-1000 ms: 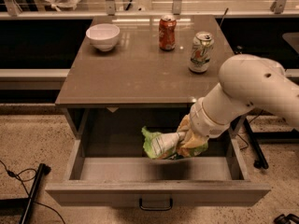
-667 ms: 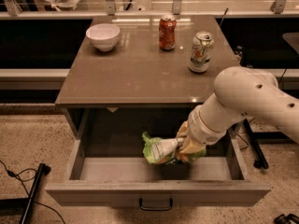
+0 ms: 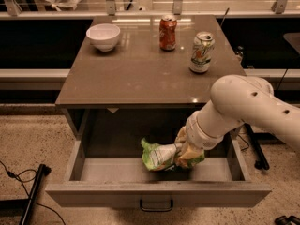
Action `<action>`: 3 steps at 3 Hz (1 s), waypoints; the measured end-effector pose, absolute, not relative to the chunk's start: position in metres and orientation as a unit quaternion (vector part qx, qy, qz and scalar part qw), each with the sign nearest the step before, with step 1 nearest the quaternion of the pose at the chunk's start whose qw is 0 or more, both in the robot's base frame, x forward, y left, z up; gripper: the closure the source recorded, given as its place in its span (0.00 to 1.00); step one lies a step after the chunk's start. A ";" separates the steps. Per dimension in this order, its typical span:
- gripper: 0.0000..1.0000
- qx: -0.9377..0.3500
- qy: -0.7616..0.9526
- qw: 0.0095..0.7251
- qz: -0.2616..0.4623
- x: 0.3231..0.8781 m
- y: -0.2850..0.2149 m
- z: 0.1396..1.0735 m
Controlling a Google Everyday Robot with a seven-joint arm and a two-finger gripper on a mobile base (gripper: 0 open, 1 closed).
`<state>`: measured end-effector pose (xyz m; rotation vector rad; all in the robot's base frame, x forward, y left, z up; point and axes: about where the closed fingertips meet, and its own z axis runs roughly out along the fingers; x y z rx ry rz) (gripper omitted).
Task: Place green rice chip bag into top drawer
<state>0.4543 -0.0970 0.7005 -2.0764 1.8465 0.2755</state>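
The top drawer (image 3: 110,172) stands pulled open below the table top, pale inside, with a small dark handle (image 3: 156,204) at the centre of its front. The green rice chip bag (image 3: 157,156) is crumpled, light green with a white patch, inside the drawer right of centre, close to the floor. My gripper (image 3: 183,153) reaches down into the drawer from the right on a thick white arm (image 3: 239,107) and is opening at the bag's right end.
On the brown table top (image 3: 136,74) stand a white bowl (image 3: 103,36) at the back left, an orange soda can (image 3: 168,32) at the back centre, and a green-and-white can (image 3: 201,52) at the right. A black cable and bar (image 3: 33,191) lie on the floor at the left.
The arm has moved down and slightly left, carrying the bag lower into the drawer. The cans and bowl have not moved.
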 end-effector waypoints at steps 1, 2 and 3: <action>0.15 -0.733 0.651 0.173 0.097 0.454 -0.097 0.700; 0.00 -0.736 0.646 0.183 0.082 0.445 -0.104 0.718; 0.15 -0.742 0.639 0.195 0.057 0.427 -0.115 0.749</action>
